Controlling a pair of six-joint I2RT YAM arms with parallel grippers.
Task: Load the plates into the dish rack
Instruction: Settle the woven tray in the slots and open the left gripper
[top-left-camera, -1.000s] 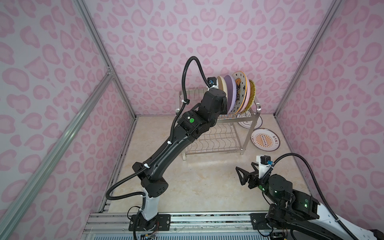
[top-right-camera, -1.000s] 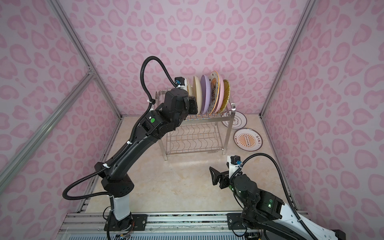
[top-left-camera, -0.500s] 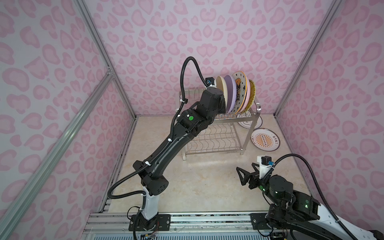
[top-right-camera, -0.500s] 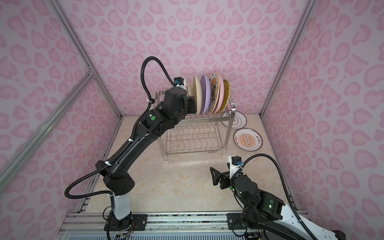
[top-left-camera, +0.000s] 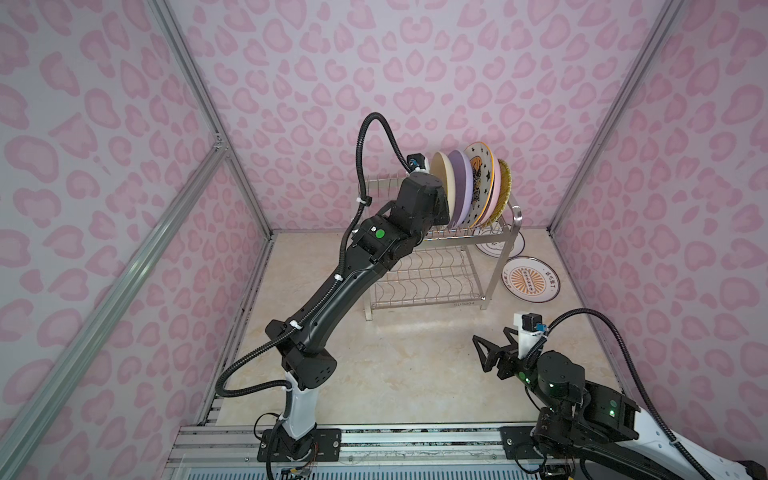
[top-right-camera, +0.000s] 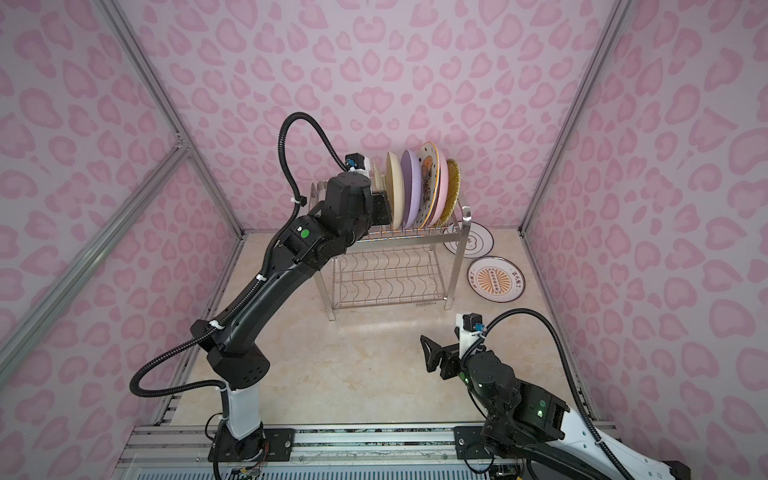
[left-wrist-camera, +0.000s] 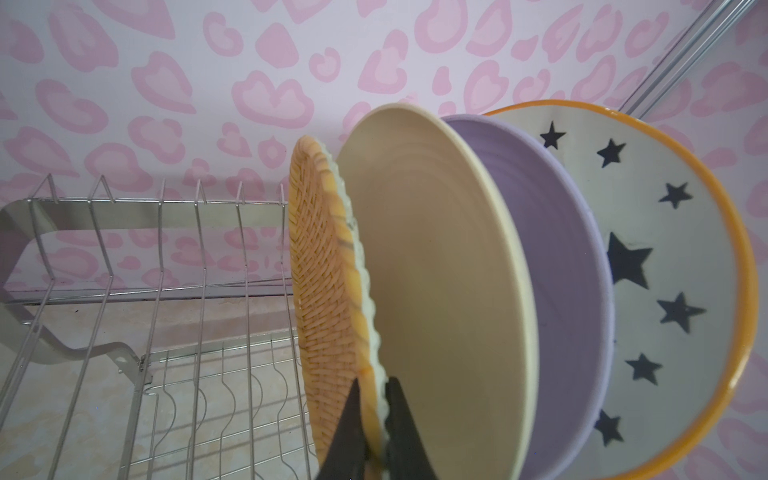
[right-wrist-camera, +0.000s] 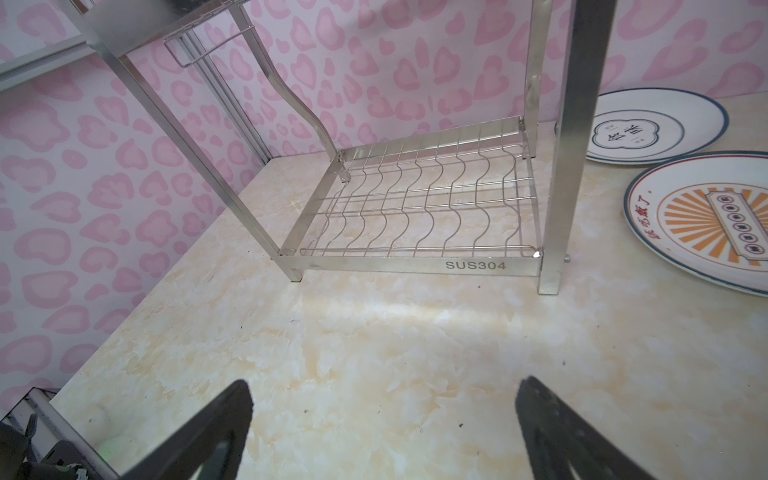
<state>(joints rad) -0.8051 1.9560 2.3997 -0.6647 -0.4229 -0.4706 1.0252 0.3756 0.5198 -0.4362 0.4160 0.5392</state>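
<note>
The left gripper (left-wrist-camera: 372, 399) is closed narrow on the rim of a wicker plate (left-wrist-camera: 324, 270): one finger lies on the woven face, the other on the face turned to the cream plate (left-wrist-camera: 436, 270). The plate reaches away from the fingers over the top tier of the dish rack (top-right-camera: 415, 238), in the upper middle of both top views. In a top view only a thin strip of it (top-right-camera: 377, 176) shows between the wrist and the cream plate.

It stands on its edge, about upright. Its flat faces look along the row, and the disc runs from the near side of the rack to the far side. It is just beside the cream plate; whether they touch I cannot tell.

To the right in the row stand the lilac plate (left-wrist-camera: 569, 270), the star plate (left-wrist-camera: 685, 249), the pink plate (top-right-camera: 444, 187) and a second wicker plate (top-right-camera: 454, 187).

Two printed plates (top-right-camera: 496, 279) (top-right-camera: 469, 242) lie flat on the table (top-right-camera: 353, 365), right of the rack.

The right gripper (top-right-camera: 426, 355) is spread wide and holds nothing, at the lower right, well apart from the rack
</note>
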